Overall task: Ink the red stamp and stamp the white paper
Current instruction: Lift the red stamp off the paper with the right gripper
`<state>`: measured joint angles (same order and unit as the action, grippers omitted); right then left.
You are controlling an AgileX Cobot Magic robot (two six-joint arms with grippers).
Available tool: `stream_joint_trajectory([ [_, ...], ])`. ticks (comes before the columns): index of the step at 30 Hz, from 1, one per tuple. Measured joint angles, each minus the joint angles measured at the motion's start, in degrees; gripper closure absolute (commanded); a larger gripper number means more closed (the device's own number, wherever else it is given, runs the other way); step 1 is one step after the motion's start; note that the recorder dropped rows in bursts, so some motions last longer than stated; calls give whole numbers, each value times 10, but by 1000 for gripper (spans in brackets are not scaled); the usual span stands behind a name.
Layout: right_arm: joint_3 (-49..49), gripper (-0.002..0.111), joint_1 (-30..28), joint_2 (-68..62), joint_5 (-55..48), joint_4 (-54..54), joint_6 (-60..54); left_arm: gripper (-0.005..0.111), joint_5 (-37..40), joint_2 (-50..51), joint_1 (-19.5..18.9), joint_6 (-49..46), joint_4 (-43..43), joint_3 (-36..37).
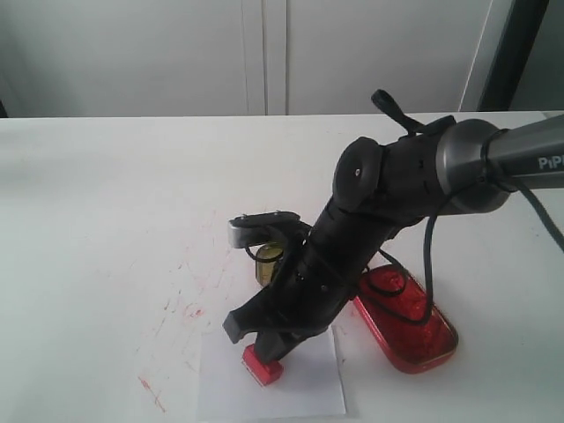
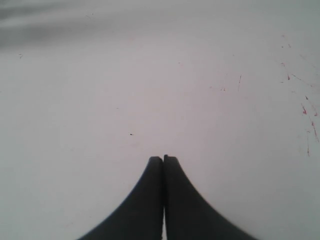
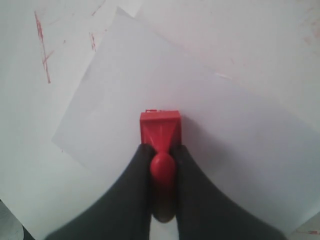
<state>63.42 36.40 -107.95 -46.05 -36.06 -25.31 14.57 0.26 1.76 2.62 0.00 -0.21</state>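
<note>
White desk (image 1: 106,194), red ink scratches on it. Nearest: white paper (image 1: 308,388), red stamp (image 1: 262,363) base-down on it, probably pressing the print. Right fingers (image 3: 125,200) clamped on its knobbed handle to hold it upright. Behind: red ink tin (image 1: 414,326) open, partly behind arm (image 1: 379,194); gold lid (image 1: 267,260) mostly hidden. Left fingers (image 2: 150,200) together, empty, over bare desk, out of the way. Any mark under stamp hidden; full contact hard to confirm.

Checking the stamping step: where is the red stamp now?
Exterior view, bottom centre: the red stamp, held by the right gripper, is over the white paper, left of the red tin.
</note>
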Motion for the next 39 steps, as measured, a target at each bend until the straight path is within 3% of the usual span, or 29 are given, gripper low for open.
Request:
stream_joint_trajectory([
  [39,14,108,-41,9,-50,-117,-38,107,0,0,0,0,0,0],
])
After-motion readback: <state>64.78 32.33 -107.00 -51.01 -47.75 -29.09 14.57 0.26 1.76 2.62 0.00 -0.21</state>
